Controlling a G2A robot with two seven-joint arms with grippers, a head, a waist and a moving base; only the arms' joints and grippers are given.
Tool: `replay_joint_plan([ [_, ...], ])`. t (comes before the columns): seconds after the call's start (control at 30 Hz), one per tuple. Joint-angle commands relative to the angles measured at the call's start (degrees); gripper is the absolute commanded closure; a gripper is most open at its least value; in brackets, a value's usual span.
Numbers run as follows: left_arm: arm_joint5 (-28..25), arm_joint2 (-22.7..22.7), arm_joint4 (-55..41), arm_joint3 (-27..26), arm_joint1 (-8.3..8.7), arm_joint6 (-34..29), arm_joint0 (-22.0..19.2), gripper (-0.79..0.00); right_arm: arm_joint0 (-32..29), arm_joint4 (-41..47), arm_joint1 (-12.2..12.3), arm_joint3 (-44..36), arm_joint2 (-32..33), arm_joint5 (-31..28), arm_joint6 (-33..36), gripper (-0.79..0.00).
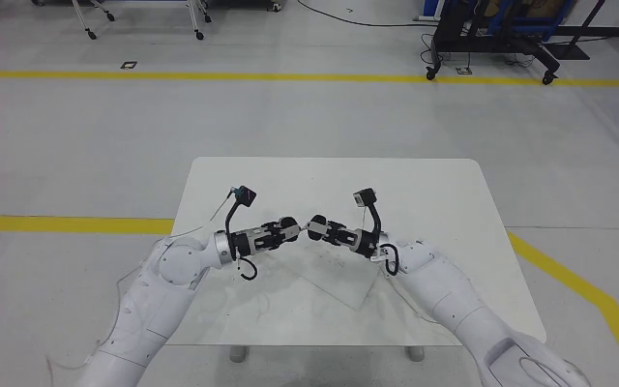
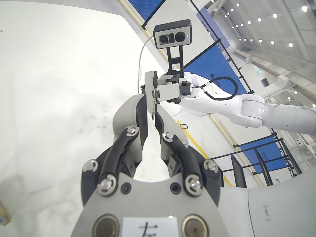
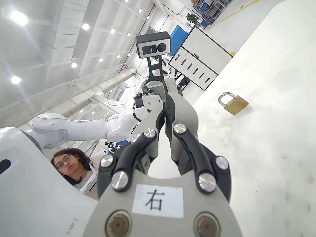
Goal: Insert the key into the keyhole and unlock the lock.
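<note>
The white bench is carrying the work, and both arms are meeting tip to tip above its middle. The left end effector is standing narrowly open, with a strip of bench showing between its ribbed pads. The right end effector is facing it with its fingers pressed together on the key, a thin metal piece that is hanging down into the left one's gap. I cannot tell whether either left pad is touching it.

The brass lock is lying flat on the bench with its shackle closed, well apart from both end effectors and untouched.

The step in hand is looking like a mid-air hand-over or regrip of the key, with insertion not yet begun. To do it well:

- The left pads should be closing squarely on the key's head, leaving the blade sticking out clear of the fingers.
- The right end effector should be keeping its clamp until the left grip is firm, since a key this small will probably slip or twist.
- The freed end effector should then be steadying the lock's body, because the lock is lying loose and will likely slide when pushed.
</note>
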Motion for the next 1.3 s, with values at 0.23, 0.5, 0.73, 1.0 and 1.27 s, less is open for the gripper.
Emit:
replay_joint_plan([
  [0.23, 0.5, 1.2, 0.5, 0.3, -0.13, 0.1, -0.5, 0.000, 0.2, -0.5, -0.5, 0.6, -0.1, -0.1, -0.1, 0.000],
  [0.5, 0.5, 1.6, 0.5, 0.9, -0.16, 0.7, -1.0, 0.000, 0.4, 0.0, -0.9, 1.2, -0.1, -0.2, 0.6, 0.000],
  [0.73, 0.6, 1.4, -0.5, 0.9, -0.05, 0.6, -1.0, 0.000, 0.5, 0.5, -0.7, 1.6, 0.6, -1.1, 2.7, -0.443],
  [1.0, 0.2, 1.5, -0.7, 0.8, 0.20, -1.6, -1.2, 0.000, 2.1, -7.0, 1.5, 3.1, 3.5, -2.0, 4.9, -0.339],
  [1.27, 0.5, 3.4, 0.5, 1.1, 0.31, -6.7, -2.5, 0.000, 0.9, -10.1, 3.9, -2.4, 2.7, 2.2, 9.1, -0.283],
])
